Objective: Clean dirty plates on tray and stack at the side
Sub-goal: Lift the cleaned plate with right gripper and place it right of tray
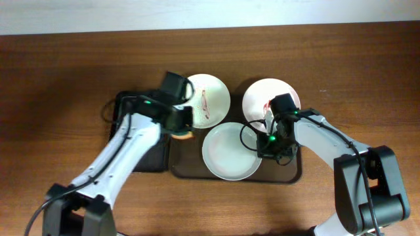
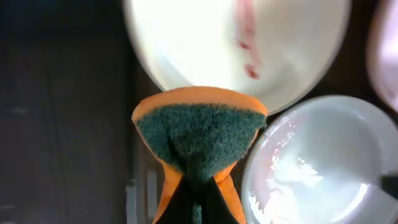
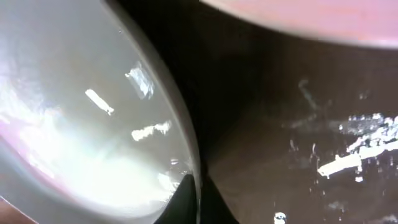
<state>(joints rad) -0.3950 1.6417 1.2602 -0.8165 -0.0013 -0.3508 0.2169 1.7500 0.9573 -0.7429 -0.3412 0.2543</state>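
Starting left, we have our left gripper (image 2: 196,208) clamped on the sponge (image 2: 199,134) at the edge of the smeared plate (image 1: 209,99) on the tray (image 1: 289,173); pressing there could tip it. Our right gripper (image 3: 194,202) looks pinched on the rim of the front plate (image 1: 226,154), a thin hold that might slip.

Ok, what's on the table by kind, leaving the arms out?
plates: 3
trays: 2 (one brown, one black)
sponge: 1
Total: 6
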